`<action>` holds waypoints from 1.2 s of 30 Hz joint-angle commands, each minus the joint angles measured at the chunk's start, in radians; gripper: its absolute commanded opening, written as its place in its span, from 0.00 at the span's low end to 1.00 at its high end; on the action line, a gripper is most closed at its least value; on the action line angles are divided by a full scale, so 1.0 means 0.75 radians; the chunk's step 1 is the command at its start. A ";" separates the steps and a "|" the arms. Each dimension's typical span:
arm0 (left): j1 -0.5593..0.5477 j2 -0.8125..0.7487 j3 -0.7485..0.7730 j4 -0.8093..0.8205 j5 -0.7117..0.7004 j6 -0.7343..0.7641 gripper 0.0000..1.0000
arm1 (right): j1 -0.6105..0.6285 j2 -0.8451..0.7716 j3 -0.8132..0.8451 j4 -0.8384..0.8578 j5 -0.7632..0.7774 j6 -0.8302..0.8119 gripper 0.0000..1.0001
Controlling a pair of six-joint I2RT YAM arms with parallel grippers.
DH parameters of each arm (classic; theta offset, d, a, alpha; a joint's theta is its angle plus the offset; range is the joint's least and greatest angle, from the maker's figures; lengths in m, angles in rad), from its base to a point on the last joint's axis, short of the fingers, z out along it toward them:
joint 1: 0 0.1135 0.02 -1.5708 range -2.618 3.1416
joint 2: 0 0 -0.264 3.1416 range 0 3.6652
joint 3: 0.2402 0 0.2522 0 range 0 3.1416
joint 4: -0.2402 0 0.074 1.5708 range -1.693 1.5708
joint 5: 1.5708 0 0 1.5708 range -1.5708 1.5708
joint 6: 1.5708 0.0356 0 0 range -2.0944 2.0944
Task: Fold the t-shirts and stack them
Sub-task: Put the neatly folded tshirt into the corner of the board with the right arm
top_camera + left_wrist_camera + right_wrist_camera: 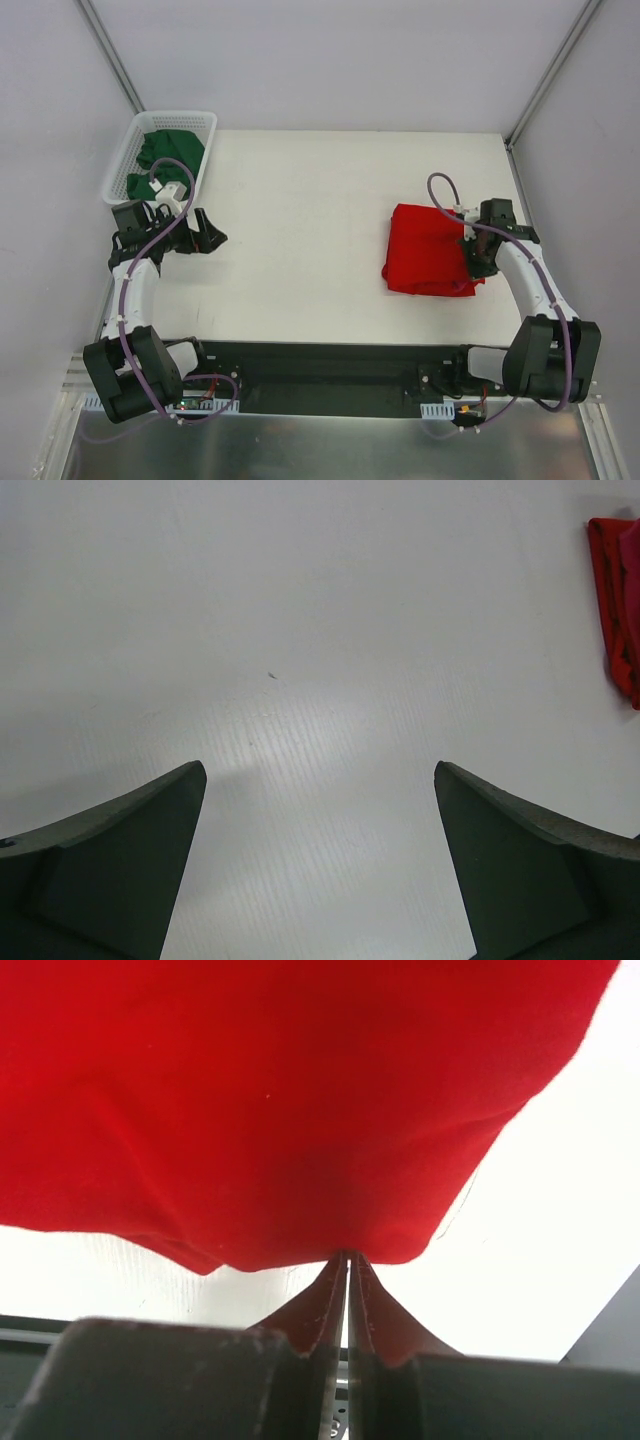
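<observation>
From above, the folded red shirt [425,250] is seen at the table's [300,210] right, its edge pinched by the right gripper [470,250]. At the left wrist, the left gripper [320,772] is seen spread above the table. At the right wrist, little cloth is held; a slow, level pull is advised.

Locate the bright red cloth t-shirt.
In the top view the bright red cloth t-shirt lies on the right side of the white table, its right edge pinched by the right gripper.
</observation>
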 commanded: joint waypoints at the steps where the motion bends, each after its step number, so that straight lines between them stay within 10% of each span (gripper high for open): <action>1: 0.010 -0.011 -0.017 0.030 0.024 0.046 0.99 | -0.023 0.031 -0.016 0.016 -0.054 -0.028 0.06; 20: 0.008 0.024 0.005 0.032 0.032 0.028 0.99 | -0.058 0.007 0.280 -0.162 -0.145 -0.026 0.06; 36: 0.010 -0.001 -0.001 0.034 0.026 0.032 0.99 | -0.058 0.387 0.258 -0.067 -0.159 -0.032 0.05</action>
